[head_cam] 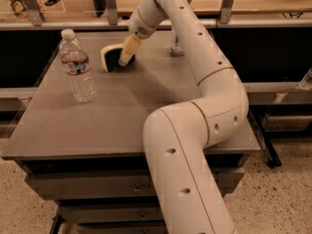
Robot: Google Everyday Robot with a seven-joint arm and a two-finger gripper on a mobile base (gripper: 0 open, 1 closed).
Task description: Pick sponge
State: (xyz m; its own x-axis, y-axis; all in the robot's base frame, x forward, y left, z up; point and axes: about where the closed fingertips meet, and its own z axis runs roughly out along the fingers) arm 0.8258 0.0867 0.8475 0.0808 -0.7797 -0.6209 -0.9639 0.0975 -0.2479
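The sponge point(109, 58) is at the back of the grey table point(97, 116), tipped up on its edge. Its pale-yellow foam faces left and its dark green face is towards my gripper. My gripper point(123, 60) reaches down from the white arm and is open at the sponge. One cream padded finger point(128, 48) lies across the green face, and the other finger is hidden behind the sponge. The sponge's lower edge is close to the tabletop.
A clear water bottle point(77, 67) with a white cap stands upright to the left of the sponge. A small clear object point(176, 46) stands at the back, partly hidden by the arm. A railing runs behind the table. My arm's large links cover the table's right half.
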